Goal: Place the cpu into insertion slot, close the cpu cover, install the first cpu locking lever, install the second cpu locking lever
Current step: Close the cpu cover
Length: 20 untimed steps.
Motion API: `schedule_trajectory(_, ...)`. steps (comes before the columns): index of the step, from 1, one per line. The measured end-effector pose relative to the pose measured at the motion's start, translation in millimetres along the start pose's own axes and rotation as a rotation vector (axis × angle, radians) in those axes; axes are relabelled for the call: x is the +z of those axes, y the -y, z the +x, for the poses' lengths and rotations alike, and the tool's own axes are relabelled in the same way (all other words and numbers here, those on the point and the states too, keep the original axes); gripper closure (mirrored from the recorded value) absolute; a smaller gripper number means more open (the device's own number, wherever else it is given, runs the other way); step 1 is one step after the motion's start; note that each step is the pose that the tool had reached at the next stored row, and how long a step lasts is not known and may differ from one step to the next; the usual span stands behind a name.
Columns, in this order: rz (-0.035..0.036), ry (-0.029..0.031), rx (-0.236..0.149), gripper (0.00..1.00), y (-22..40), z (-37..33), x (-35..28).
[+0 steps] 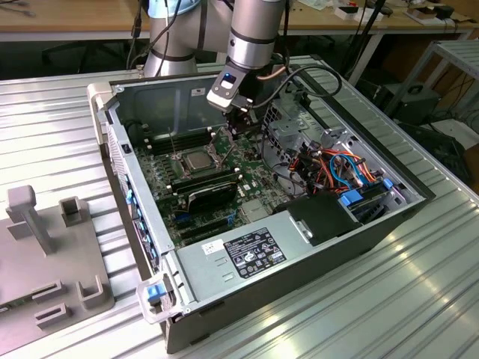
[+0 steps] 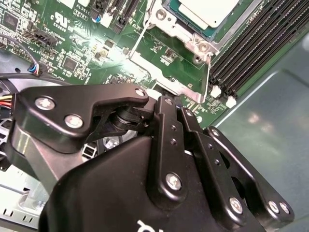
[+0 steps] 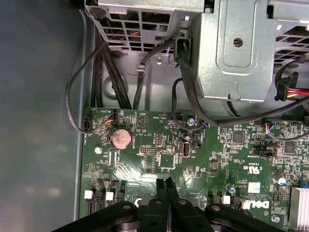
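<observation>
Near the middle of the exterior view, inside the open case [image 1: 142, 217], the cpu [image 1: 198, 159] lies flat in the slot [image 1: 212, 155], so the first step looks done. At the top of the second wrist view the cpu [image 2: 205, 9] shows its pale top, and the cover [image 2: 186, 36] seems to stand open beside it, toward the gripper. I judge the cover still open, but from this angle I cannot be fully sure. The levers [image 1: 174, 144] do not look locked. In the exterior view two thin rods stand up, one at each side of the slot, and in the second wrist view one lever [image 2: 137, 41] runs free beside the frame edge. So both lever steps seem left to do. The gripper [image 1: 241, 129] hangs over the board [image 1: 247, 168], just to the right of the slot in the exterior view and a little higher in the picture. It is apart from the cpu and, as I judge, it touches no lever. Its fingers [image 3: 161, 193] are pressed together at the bottom centre of the first wrist view, with no gap and nothing between them. The second wrist view shows the gripper [image 2: 175, 107] the same way, with the memory slots [image 2: 251, 43] at the upper right.
</observation>
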State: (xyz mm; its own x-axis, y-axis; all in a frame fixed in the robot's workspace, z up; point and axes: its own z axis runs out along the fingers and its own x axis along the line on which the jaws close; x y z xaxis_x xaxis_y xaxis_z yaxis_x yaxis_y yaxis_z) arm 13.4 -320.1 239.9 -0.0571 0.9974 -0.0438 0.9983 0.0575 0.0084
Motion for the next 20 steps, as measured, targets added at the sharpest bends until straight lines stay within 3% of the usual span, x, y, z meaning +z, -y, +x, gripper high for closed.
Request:
schedule_trajectory(8,-0.0001,0.0000,0.000,0.89,5.4,0.3,0.0)
schedule_trajectory(20,-0.0001,-0.0001,0.000,0.89,19.0,1.2,-0.2)
